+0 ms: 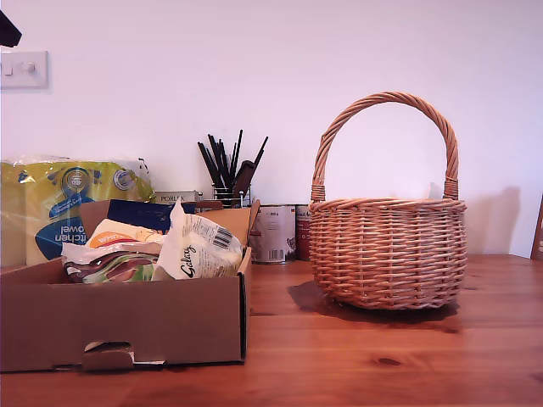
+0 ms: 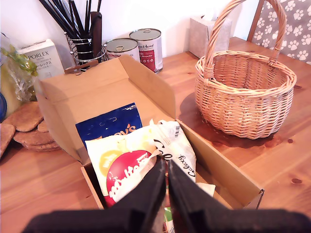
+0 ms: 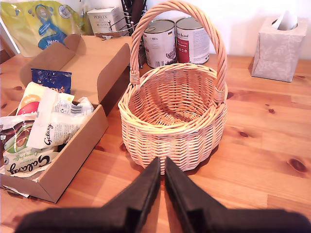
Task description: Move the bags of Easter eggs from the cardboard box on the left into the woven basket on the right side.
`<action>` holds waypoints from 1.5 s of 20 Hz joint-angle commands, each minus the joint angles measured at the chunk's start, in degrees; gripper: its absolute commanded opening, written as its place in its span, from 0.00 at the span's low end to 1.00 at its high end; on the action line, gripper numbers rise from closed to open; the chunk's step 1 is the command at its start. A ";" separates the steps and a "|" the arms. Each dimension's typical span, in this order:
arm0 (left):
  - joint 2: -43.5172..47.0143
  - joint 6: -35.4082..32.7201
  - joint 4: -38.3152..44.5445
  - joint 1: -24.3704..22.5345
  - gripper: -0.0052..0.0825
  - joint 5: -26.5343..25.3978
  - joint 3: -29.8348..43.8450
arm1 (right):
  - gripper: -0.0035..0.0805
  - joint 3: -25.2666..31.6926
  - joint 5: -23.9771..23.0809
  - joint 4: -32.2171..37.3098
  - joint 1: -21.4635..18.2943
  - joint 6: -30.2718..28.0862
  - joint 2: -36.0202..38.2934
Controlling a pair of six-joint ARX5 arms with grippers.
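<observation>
The cardboard box stands at the exterior view's left and holds several bags of Easter eggs. A cream Galaxy bag leans upright at its near end, beside a green-brown bag. My first gripper hovers shut over the box, its tips above the red-and-cream Maltesers bag and the Galaxy bag; a blue Terry's bag lies behind. My second gripper is shut, just short of the woven basket, whose inside is bare. The basket sits at the exterior view's right. Only a gripper tip shows in the exterior view.
Behind the box are a yellow-and-blue kitchen towel pack, a wire pot of dark utensils and two tins. A tissue box stands behind the basket. A chair with paw-print fabric is past the table's edge.
</observation>
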State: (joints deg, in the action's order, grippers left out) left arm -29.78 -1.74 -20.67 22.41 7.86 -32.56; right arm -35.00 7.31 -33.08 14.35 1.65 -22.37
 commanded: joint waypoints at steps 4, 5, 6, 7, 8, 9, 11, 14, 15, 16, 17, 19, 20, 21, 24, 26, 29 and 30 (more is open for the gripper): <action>-0.24 0.20 -1.90 0.09 0.03 3.50 1.31 | 0.03 1.14 0.00 -2.34 0.26 0.04 0.04; -0.24 0.20 -1.88 0.09 0.03 3.50 1.31 | 0.03 1.14 0.00 -2.36 0.26 0.04 0.04; -0.24 0.20 -1.88 0.09 0.03 3.50 1.31 | 0.03 1.11 0.00 -2.36 0.26 0.04 0.04; -0.24 0.20 -1.81 0.09 0.03 3.50 1.31 | 0.03 1.14 0.00 -2.36 0.26 0.04 0.04; -0.24 0.17 -1.79 0.09 0.03 3.50 1.31 | 0.03 1.11 0.02 -2.34 0.26 0.04 0.04; -0.24 0.17 -1.86 0.09 0.03 3.50 1.31 | 0.03 1.14 0.26 -2.27 0.26 0.04 0.04; -0.26 0.20 -1.88 0.09 0.03 3.74 1.31 | 0.03 1.14 2.47 -1.81 0.28 0.04 -0.15; -0.26 -0.07 -1.64 0.09 0.03 3.74 1.31 | 0.03 1.11 5.55 -0.74 0.26 0.04 -0.63; -0.24 -0.22 -1.62 0.09 0.03 3.74 1.31 | 0.03 1.11 5.77 -0.55 0.26 0.04 -0.63; -0.24 -0.22 -1.68 0.09 0.03 3.74 1.31 | 0.03 1.11 5.77 -0.50 0.26 0.04 -0.63; -0.22 -0.20 -1.81 0.09 0.03 3.74 1.31 | 0.03 1.11 5.73 -0.52 0.26 0.04 -0.63; -0.24 -0.20 -1.86 0.09 0.03 3.87 1.31 | 0.03 1.11 5.68 -0.35 0.26 0.02 -0.68; -0.24 -0.22 -1.84 0.09 0.03 3.89 1.31 | 0.03 1.11 5.68 -0.13 0.26 0.02 -0.72; -0.26 -0.24 -1.97 0.09 0.03 3.98 1.31 | 0.03 1.11 5.70 0.09 0.26 0.02 -0.72; -3.28 -0.22 -1.40 0.09 0.03 5.84 1.27 | 0.03 1.14 5.79 0.17 0.26 -0.02 -0.72; -7.93 -0.26 0.07 0.09 0.03 7.15 0.50 | 0.03 1.11 5.88 0.17 0.26 -0.02 -0.72; -17.16 -3.43 2.73 0.24 0.03 9.62 -2.21 | 0.03 1.11 7.43 0.22 0.28 -0.13 -1.51; -19.89 -5.38 2.95 0.24 0.03 9.86 -3.58 | 0.03 1.11 8.50 0.17 0.28 -0.20 -2.01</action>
State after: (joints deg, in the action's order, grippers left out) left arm -50.06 -5.61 -18.83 22.41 17.21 -34.28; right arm -35.00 15.11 -33.17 14.35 1.56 -23.66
